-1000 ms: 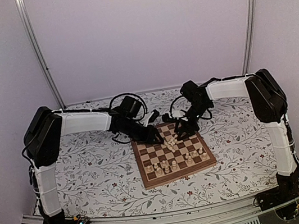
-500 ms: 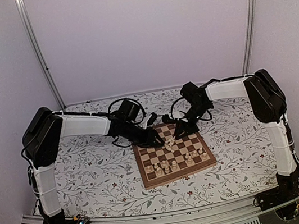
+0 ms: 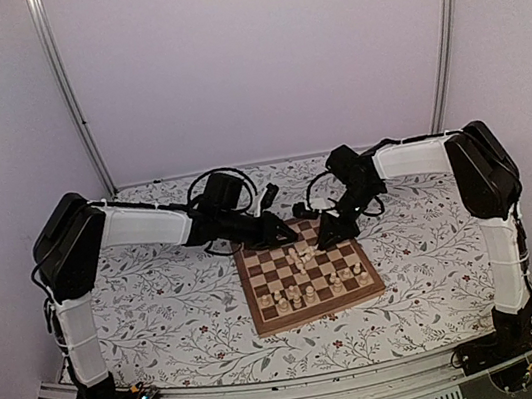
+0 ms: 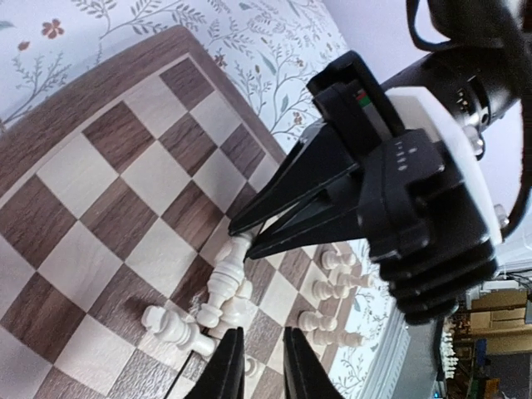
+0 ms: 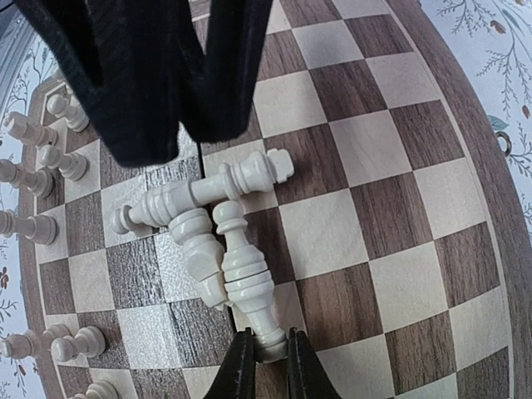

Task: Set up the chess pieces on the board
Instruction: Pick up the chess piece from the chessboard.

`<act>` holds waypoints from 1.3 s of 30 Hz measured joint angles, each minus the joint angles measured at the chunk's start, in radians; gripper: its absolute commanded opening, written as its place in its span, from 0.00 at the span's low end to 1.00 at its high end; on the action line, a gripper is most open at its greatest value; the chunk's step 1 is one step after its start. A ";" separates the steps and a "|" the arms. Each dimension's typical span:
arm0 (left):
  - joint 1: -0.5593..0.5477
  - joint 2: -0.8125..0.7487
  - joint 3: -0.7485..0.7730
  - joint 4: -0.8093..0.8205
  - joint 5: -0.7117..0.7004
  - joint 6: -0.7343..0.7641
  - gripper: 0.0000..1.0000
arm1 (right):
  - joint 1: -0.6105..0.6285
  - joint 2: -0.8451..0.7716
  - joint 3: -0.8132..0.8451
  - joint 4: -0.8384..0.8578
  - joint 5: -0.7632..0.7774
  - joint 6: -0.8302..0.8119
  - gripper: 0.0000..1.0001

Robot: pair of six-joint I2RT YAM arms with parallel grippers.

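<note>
On the board (image 5: 399, 283), the right gripper (image 5: 264, 357) pinches a toppled piece (image 5: 245, 283) by its base amid heaped chess pieces (image 5: 208, 216); lift straight up, sparing neighbours. The left gripper (image 4: 253, 370) has narrow jaws, hold unclear

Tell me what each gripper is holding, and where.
Right gripper pinches a lying chess piece by its end. Left gripper: narrow gap above the pile, hold cannot be told.

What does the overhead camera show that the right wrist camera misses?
Only overhead: the whole left arm and right arm, and the floral tablecloth all round the board. Only right wrist: the right gripper pinching the base of one fallen piece. Both: the heap of toppled pieces on the board and standing pieces near one edge.
</note>
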 measured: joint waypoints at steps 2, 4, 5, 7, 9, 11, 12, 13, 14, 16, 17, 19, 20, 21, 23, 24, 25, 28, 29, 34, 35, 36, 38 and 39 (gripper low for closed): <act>0.000 0.000 0.000 0.037 0.029 -0.019 0.15 | 0.000 -0.011 -0.001 -0.001 0.000 0.011 0.07; 0.000 0.002 0.000 0.068 0.053 -0.034 0.14 | 0.000 -0.022 -0.001 0.000 0.000 0.023 0.06; 0.000 0.005 0.000 0.080 0.063 -0.041 0.13 | 0.000 -0.026 -0.001 0.000 0.000 0.028 0.06; -0.005 0.022 0.013 0.089 0.087 -0.055 0.12 | -0.001 -0.030 -0.001 0.000 0.000 0.037 0.06; -0.008 0.052 0.032 0.092 0.098 -0.066 0.12 | -0.001 -0.030 -0.001 0.001 0.000 0.044 0.06; -0.009 0.075 0.034 0.089 0.101 -0.081 0.11 | -0.001 -0.030 -0.002 0.002 -0.001 0.051 0.06; -0.010 0.086 0.034 0.088 0.102 -0.088 0.11 | -0.001 -0.030 -0.002 0.003 -0.001 0.054 0.06; -0.010 0.093 0.034 0.087 0.101 -0.092 0.11 | -0.001 -0.030 -0.002 0.004 -0.001 0.056 0.06; -0.010 0.103 0.034 0.085 0.100 -0.097 0.11 | -0.001 -0.030 -0.002 0.004 -0.001 0.058 0.06; -0.010 0.116 0.034 0.080 0.096 -0.103 0.11 | -0.001 -0.030 -0.002 0.004 -0.001 0.061 0.06; -0.010 0.121 0.034 0.077 0.094 -0.104 0.11 | -0.001 -0.030 -0.002 0.003 -0.002 0.061 0.06; -0.010 0.129 0.034 0.066 0.086 -0.107 0.11 | -0.001 -0.030 -0.002 0.002 -0.008 0.061 0.06; -0.010 0.133 0.034 0.063 0.085 -0.108 0.12 | -0.001 -0.031 -0.002 0.002 -0.012 0.061 0.06; -0.010 0.137 0.034 0.062 0.083 -0.108 0.12 | -0.001 -0.031 -0.002 -0.003 -0.019 0.060 0.06; -0.011 0.147 0.040 0.058 0.081 -0.108 0.12 | -0.001 -0.035 -0.002 -0.014 -0.032 0.057 0.06; -0.011 0.153 0.043 0.057 0.082 -0.109 0.12 | -0.001 -0.041 -0.002 -0.021 -0.040 0.056 0.06; -0.011 0.157 0.050 0.057 0.082 -0.109 0.12 | -0.001 -0.051 -0.002 -0.031 -0.050 0.054 0.06; -0.011 0.164 0.061 0.053 0.079 -0.109 0.12 | -0.001 -0.093 -0.002 -0.049 -0.076 0.053 0.06; -0.011 0.165 0.064 0.050 0.078 -0.108 0.12 | -0.001 -0.110 0.000 -0.058 -0.086 0.053 0.06; -0.011 0.165 0.067 0.047 0.075 -0.101 0.13 | -0.001 -0.171 0.024 -0.075 -0.138 0.055 0.06; -0.011 0.165 0.068 0.047 0.074 -0.099 0.13 | -0.001 -0.177 0.028 -0.076 -0.143 0.057 0.06; -0.011 0.165 0.068 0.047 0.074 -0.096 0.15 | -0.001 -0.179 0.033 -0.079 -0.148 0.059 0.06; -0.011 0.158 0.066 0.047 0.071 -0.083 0.19 | -0.001 -0.179 0.035 -0.079 -0.149 0.063 0.06; -0.011 0.152 0.064 0.046 0.068 -0.075 0.22 | -0.001 -0.179 0.035 -0.081 -0.147 0.067 0.06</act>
